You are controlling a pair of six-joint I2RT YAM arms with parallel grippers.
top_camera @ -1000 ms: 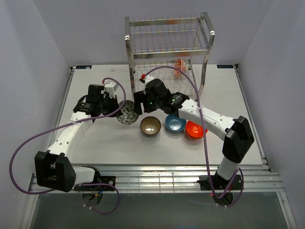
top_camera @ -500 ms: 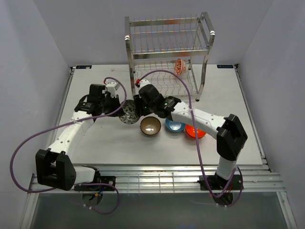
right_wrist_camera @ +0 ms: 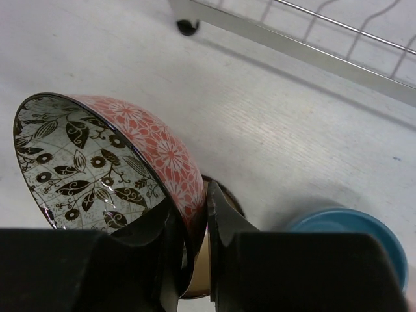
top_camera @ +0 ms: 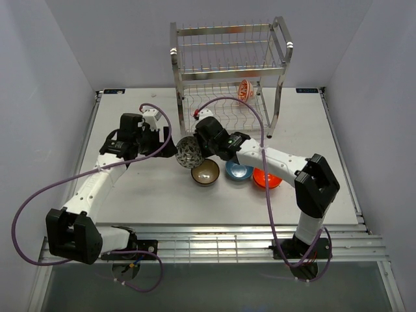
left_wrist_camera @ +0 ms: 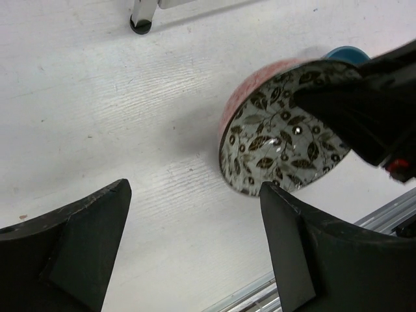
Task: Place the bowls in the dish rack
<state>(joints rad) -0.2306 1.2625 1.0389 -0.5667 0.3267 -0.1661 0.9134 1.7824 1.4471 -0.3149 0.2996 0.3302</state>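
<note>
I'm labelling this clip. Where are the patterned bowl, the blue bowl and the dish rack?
patterned bowl [right_wrist_camera: 156, 153]: right wrist view, on its red flowered outer wall.
blue bowl [top_camera: 238, 170]: top external view, on its inside.
dish rack [top_camera: 174, 57]: top external view, on its near left post.

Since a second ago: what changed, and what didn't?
The left gripper let go of the patterned bowl and stands open; the right gripper closed on its rim and drew it slightly rightward. The brown bowl, blue bowl and orange-red bowl stayed put, as did the racked bowl in the dish rack.
</note>
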